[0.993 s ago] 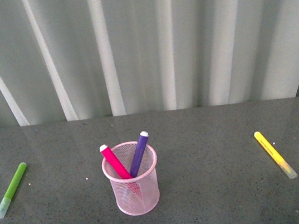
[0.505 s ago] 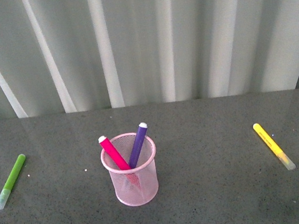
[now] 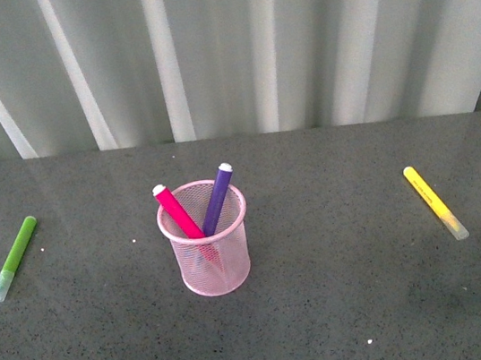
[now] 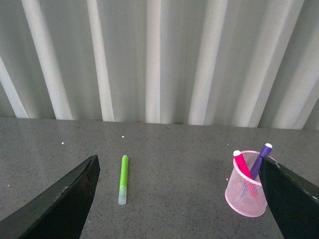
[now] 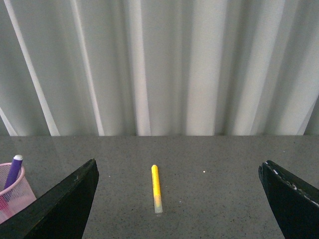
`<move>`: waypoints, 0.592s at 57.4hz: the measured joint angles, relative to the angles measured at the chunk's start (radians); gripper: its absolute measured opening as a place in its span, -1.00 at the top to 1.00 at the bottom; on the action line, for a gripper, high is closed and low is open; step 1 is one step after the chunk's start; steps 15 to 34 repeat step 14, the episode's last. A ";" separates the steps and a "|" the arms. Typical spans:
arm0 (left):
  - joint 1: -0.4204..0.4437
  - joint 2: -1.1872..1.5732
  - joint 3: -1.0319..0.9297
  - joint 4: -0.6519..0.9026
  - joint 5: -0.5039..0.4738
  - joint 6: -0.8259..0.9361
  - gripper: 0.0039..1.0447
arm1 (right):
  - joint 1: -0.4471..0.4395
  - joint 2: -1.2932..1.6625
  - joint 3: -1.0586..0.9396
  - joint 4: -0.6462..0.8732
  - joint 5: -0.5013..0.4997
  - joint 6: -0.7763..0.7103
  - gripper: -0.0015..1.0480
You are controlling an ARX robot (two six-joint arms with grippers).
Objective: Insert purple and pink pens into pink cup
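Note:
The pink cup [image 3: 217, 265] stands upright on the grey table, near the middle of the front view. Inside it lean the pink pen [image 3: 177, 212] and the purple pen [image 3: 218, 197], their white-tipped ends poking above the rim and crossing low down. Neither arm shows in the front view. In the left wrist view my left gripper [image 4: 178, 160] is open and empty, with the cup [image 4: 243, 198] beside one finger. My right gripper [image 5: 178, 164] is also open and empty. The cup's edge [image 5: 15, 196] and the purple pen [image 5: 14, 170] show beside one of its fingers.
A lime-green marker [image 3: 15, 257] lies on the table left of the cup, also the green marker [image 4: 123, 178] between the left fingers' span. A yellow marker [image 3: 434, 202] lies to the right; the yellow marker [image 5: 156, 189] shows ahead of the right gripper. A pleated pale curtain [image 3: 292, 36] backs the table.
The front view has shifted: the cup, markers and the table's far edge sit higher in the picture. Pens, cup and markers keep their places relative to one another.

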 joint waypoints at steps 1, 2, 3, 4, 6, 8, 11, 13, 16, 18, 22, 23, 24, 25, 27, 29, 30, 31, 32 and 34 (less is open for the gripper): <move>0.000 0.000 0.000 0.000 0.000 0.000 -0.88 | 0.000 0.000 0.000 0.000 0.000 0.000 -0.87; 0.000 0.000 0.000 0.000 0.000 0.000 -0.88 | 0.000 0.000 0.000 0.000 0.000 0.000 -0.87; 0.000 0.000 0.000 0.000 0.000 0.000 -0.88 | 0.000 0.000 0.000 0.000 0.000 0.000 -0.87; 0.000 0.000 0.000 0.000 0.000 0.000 -0.88 | 0.000 0.000 0.000 0.000 0.000 0.000 -0.87; 0.000 0.000 0.000 0.000 0.000 0.000 -0.88 | 0.000 0.000 0.000 0.000 0.000 0.000 -0.87; 0.000 0.000 0.000 0.000 0.000 0.000 -0.88 | 0.000 0.000 0.000 0.000 0.000 0.000 -0.87; 0.000 0.000 0.000 0.000 0.000 0.000 -0.88 | 0.000 0.000 0.000 0.000 0.000 0.000 -0.87; 0.000 0.000 0.000 0.000 0.000 0.000 -0.88 | 0.000 0.000 0.000 0.000 0.000 0.000 -0.87; 0.000 0.000 0.000 0.000 0.000 0.000 -0.88 | 0.000 0.000 0.000 0.000 0.000 0.000 -0.87; 0.000 0.000 0.000 0.000 0.000 0.000 -0.88 | 0.000 0.000 0.000 0.000 0.000 0.000 -0.87; 0.000 0.000 0.000 0.000 0.000 0.000 -0.88 | 0.000 0.000 0.000 0.000 0.000 0.000 -0.87; 0.000 0.000 0.000 0.000 0.000 0.000 -0.88 | 0.000 0.000 0.000 0.000 0.000 0.000 -0.87; 0.000 0.000 0.000 0.000 0.000 0.000 -0.88 | 0.000 0.000 0.000 0.000 0.000 0.000 -0.87; 0.000 0.000 0.000 0.000 0.000 0.000 -0.88 | 0.000 0.000 0.000 0.000 0.000 0.000 -0.87; 0.000 0.000 0.000 0.000 0.000 0.000 -0.88 | 0.000 0.000 0.000 0.000 0.000 0.000 -0.87; 0.000 0.000 0.000 0.000 0.000 0.000 -0.88 | 0.000 0.000 0.000 0.000 0.000 0.000 -0.87; 0.000 0.000 0.000 0.000 0.000 0.000 -0.88 | 0.000 0.000 0.000 0.000 0.000 0.000 -0.87; 0.000 0.000 0.000 0.000 0.000 0.000 -0.88 | 0.000 0.000 0.000 0.000 0.000 0.000 -0.87; 0.000 0.000 0.000 0.000 0.000 0.000 -0.88 | 0.000 0.000 0.000 0.000 0.000 0.000 -0.87; 0.000 0.000 0.000 0.000 0.000 0.000 -0.88 | 0.000 0.000 0.000 0.000 0.000 0.000 -0.87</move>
